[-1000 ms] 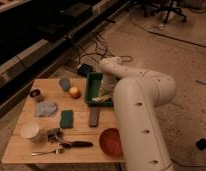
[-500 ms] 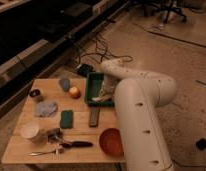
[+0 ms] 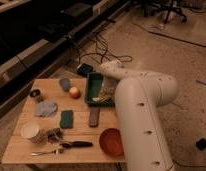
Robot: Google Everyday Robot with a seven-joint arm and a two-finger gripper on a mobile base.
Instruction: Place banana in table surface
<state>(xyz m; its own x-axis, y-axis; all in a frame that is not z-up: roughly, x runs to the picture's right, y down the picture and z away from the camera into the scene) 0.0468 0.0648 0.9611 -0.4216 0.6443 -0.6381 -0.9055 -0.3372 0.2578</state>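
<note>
The banana point(image 3: 99, 99) is a pale, slightly curved fruit lying at the near end of the dark green tray point(image 3: 92, 82), which sits at the right rear of the table surface point(image 3: 26, 150). My gripper point(image 3: 107, 93) reaches down into the tray from the right, right beside or on the banana; I cannot tell which. The big white arm point(image 3: 141, 110) hides the tray's right side and the table's right edge.
On the table are a round orange fruit point(image 3: 74, 92), a grey-blue object point(image 3: 64, 83), a small can point(image 3: 36, 94), a blue cloth point(image 3: 46, 108), a green sponge point(image 3: 66, 118), a dark bar point(image 3: 94, 116), a red bowl point(image 3: 111, 141), a white cup point(image 3: 31, 130) and utensils point(image 3: 71, 145). Cables lie on the floor behind.
</note>
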